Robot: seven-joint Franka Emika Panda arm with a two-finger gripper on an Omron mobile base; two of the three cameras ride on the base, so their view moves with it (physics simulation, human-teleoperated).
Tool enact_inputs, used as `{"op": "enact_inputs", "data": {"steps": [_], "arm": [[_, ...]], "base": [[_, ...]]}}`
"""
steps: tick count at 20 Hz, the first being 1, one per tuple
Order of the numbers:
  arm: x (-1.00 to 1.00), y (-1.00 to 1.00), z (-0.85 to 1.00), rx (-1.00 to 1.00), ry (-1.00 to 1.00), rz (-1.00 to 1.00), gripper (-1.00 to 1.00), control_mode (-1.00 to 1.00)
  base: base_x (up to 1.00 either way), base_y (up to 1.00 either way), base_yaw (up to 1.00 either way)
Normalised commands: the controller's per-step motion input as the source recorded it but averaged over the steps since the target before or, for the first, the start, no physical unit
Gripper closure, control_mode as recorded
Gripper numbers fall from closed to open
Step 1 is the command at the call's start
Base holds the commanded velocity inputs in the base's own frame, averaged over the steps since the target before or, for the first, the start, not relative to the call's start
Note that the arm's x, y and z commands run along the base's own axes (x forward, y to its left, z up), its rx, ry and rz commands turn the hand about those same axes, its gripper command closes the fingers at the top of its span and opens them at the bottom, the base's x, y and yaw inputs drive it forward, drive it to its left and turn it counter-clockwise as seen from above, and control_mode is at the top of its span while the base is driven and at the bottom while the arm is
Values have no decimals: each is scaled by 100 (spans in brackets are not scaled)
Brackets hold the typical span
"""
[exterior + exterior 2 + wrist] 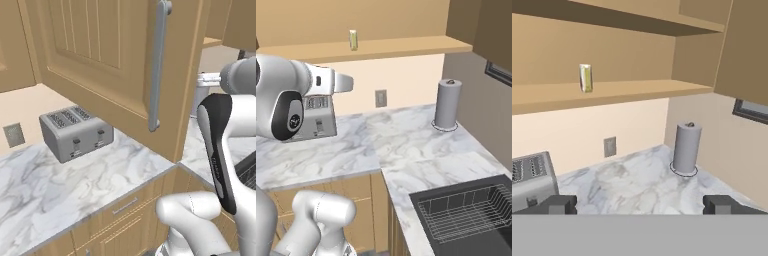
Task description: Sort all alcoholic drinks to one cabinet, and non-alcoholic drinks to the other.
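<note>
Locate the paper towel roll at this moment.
The paper towel roll stands upright on the marble counter near the back corner, right of the wall outlet and beyond the sink.

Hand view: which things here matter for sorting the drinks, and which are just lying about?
For the job:
open light-wood wall cabinet
small pale greenish container standing on its shelf

Lying about:
silver toaster
grey upright paper-towel roll
grey wall outlet

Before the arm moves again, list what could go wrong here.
1. The open cabinet door hangs right beside the arm; a wide swing could hit it.
2. The small carton stands near the shelf's front edge; a clumsy reach might knock it off.
3. The paper towel roll stands nearby and could be tipped.
</note>
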Motion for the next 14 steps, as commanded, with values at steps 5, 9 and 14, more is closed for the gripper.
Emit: {"op": "enact_inputs", "data": {"steps": [5,9,14], "arm": [[0,0,0,0,0,0,-100,100],[0,0,0,0,0,0,-100,100],[0,0,0,0,0,0,-100,100]], "base": [[-30,7,-17],[-35,3,-19],[-38,5,-20]]}}
